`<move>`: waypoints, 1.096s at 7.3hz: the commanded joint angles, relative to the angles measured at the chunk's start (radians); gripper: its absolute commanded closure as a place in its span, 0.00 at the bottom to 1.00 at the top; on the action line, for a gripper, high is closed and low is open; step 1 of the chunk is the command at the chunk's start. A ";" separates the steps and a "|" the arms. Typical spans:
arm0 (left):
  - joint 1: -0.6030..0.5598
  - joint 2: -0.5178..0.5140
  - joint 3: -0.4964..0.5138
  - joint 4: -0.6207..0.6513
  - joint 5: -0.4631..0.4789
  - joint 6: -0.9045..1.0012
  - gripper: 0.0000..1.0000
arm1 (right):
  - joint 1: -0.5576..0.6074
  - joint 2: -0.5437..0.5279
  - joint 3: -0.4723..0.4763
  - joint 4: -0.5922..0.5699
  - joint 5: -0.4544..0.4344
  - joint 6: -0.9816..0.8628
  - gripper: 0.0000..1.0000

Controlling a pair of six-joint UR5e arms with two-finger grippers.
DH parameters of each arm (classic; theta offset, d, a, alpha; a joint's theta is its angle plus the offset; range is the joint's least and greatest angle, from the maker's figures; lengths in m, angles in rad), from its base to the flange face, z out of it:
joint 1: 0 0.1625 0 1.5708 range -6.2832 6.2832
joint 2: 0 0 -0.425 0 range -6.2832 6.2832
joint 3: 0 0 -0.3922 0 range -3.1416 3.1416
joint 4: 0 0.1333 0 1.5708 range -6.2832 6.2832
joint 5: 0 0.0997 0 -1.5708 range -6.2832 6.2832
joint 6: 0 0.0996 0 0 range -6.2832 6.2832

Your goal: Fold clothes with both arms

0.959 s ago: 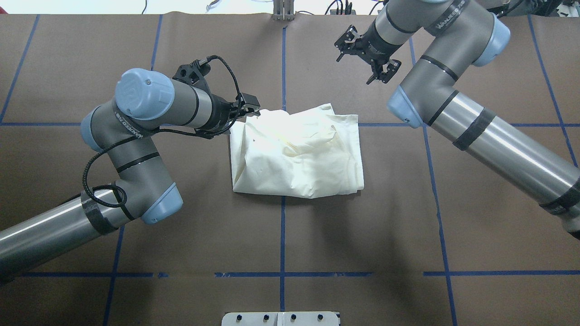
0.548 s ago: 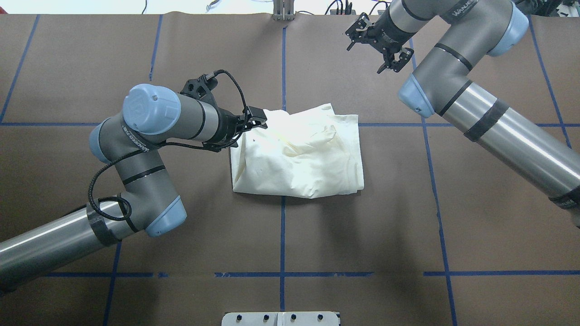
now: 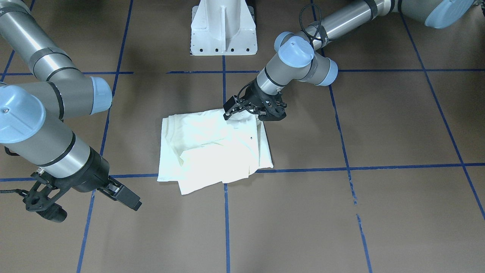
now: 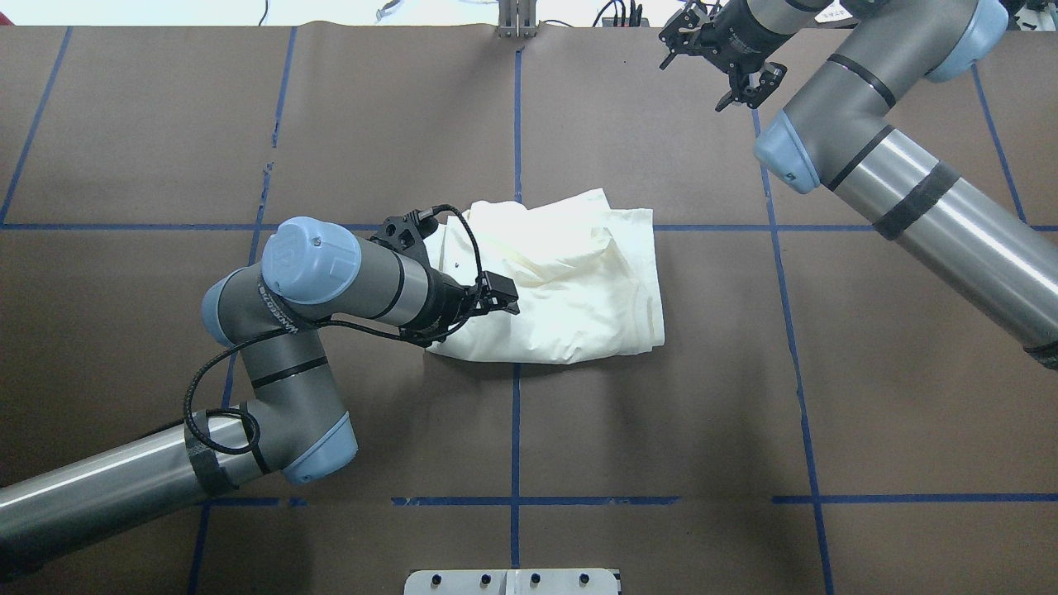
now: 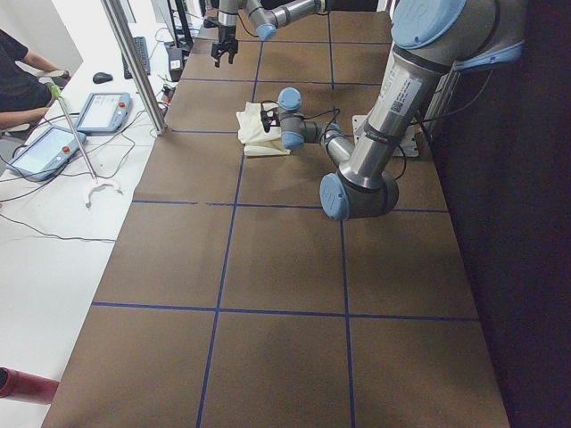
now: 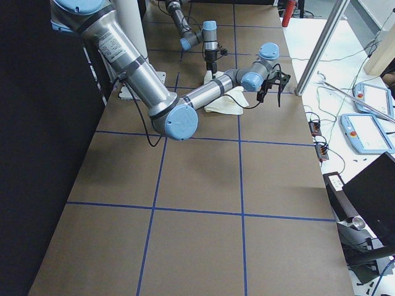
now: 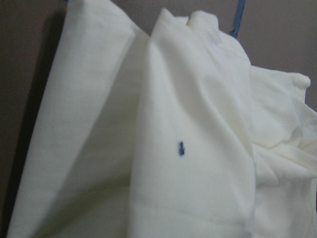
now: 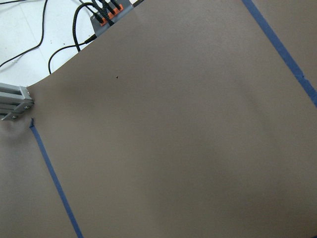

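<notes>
T-shirt [image 4: 579, 281] lies folded; left claw [image 4: 498, 296] over its robot-side edge, grip unclear; right claw [image 3: 127, 198] well apart, state unclear.

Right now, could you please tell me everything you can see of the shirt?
The shirt is cream-white soft cloth, folded into a rumpled, roughly rectangular bundle; no print shows. A tiny dark speck marks one fold. It lies on the brown table across blue tape lines. The left pincer is over its left part; contact is unclear.
</notes>
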 commanded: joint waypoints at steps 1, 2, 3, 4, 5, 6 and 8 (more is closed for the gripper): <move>0.055 0.012 -0.049 0.001 -0.029 0.010 0.00 | 0.005 0.000 -0.002 -0.001 0.000 -0.028 0.00; 0.115 0.013 -0.048 0.001 -0.023 0.015 0.00 | 0.009 -0.002 -0.003 -0.001 0.000 -0.038 0.00; 0.149 0.009 -0.046 0.002 -0.016 0.060 0.00 | 0.012 0.000 -0.005 -0.001 0.000 -0.051 0.00; 0.167 0.003 -0.045 0.002 -0.014 0.064 0.00 | 0.012 0.001 -0.006 0.000 -0.001 -0.057 0.00; 0.168 0.003 -0.055 0.006 -0.015 0.064 0.00 | 0.014 0.001 -0.006 0.000 -0.001 -0.065 0.00; 0.163 0.044 -0.106 0.013 -0.014 0.065 0.00 | 0.017 -0.002 -0.006 -0.001 0.000 -0.090 0.00; 0.044 0.151 -0.201 0.041 -0.023 0.181 0.00 | 0.050 -0.061 0.001 -0.003 0.003 -0.213 0.00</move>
